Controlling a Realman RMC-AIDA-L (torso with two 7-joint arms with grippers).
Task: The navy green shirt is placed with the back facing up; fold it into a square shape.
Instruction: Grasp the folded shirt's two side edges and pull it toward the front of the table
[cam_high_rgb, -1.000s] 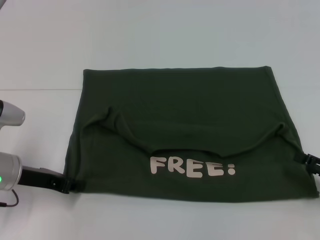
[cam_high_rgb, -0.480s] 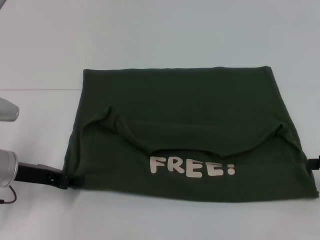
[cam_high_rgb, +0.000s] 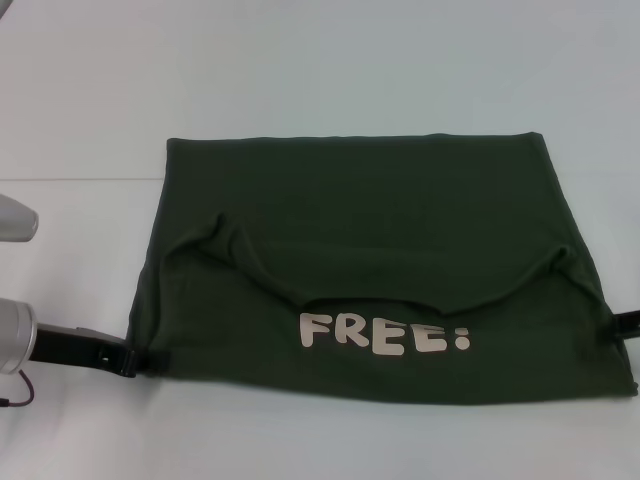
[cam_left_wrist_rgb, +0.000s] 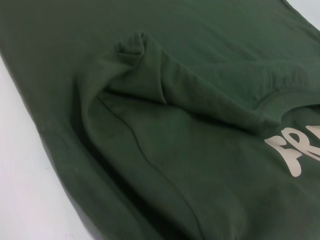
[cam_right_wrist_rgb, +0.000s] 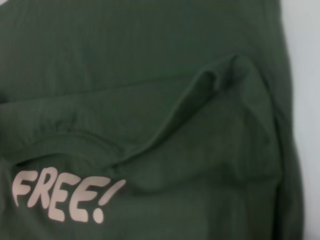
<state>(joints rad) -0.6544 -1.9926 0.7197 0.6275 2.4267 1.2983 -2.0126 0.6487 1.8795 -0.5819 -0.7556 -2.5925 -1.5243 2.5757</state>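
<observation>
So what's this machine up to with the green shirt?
It is folding the shirt on a white table. The shirt already lies folded over into a wide rectangle, with pale lettering reading "FREE" showing on the near flap. The left gripper is at the shirt's near left corner, and the right gripper sits at the right edge, mostly out of the head view.
</observation>
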